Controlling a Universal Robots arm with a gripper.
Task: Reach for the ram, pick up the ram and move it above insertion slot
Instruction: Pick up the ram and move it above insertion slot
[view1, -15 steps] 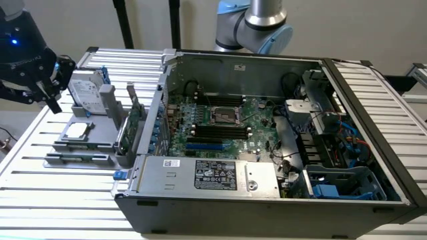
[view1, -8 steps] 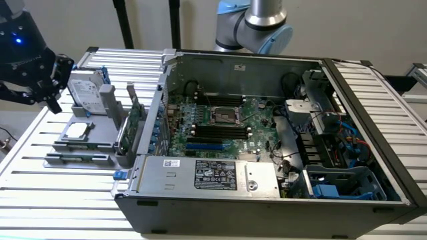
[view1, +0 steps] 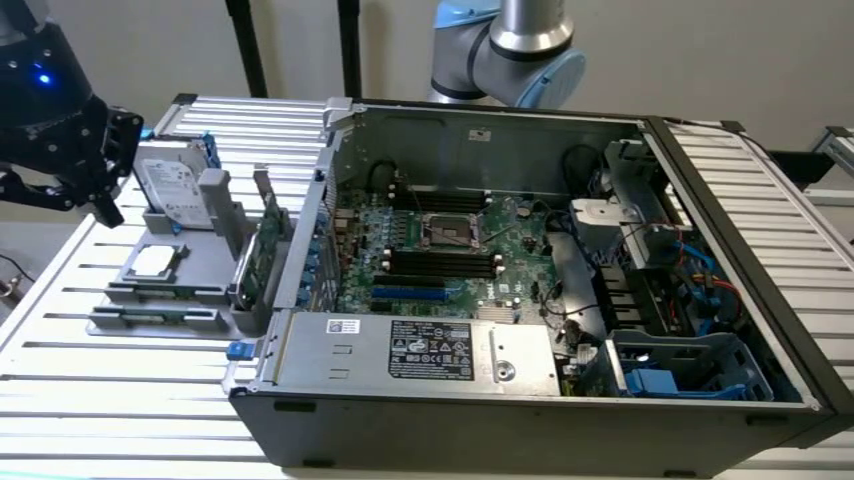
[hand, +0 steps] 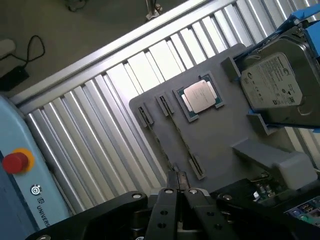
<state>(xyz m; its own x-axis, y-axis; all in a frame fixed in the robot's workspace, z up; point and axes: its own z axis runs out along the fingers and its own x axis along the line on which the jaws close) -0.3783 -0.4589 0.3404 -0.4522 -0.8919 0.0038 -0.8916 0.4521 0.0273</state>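
Note:
The ram (view1: 158, 316) is a thin green stick lying in the front slot of the grey holder tray (view1: 200, 270), on the exterior view's left. In the wrist view it shows edge-on as a thin line (hand: 159, 145) between two clips on the tray (hand: 215, 140). My gripper (view1: 100, 205) hangs above the table at the far left, higher than the tray and apart from the ram. In the wrist view its dark fingers (hand: 177, 192) meet with nothing between them. The black memory slots (view1: 434, 262) lie on the motherboard inside the open case.
On the tray stand a silver hard drive (view1: 174, 185) (hand: 277, 82), a processor chip (view1: 154, 260) (hand: 200, 96) and an upright green expansion card (view1: 271, 235). The open computer case (view1: 534, 400) stands on the slatted table. A red stop button (hand: 15, 161) is nearby.

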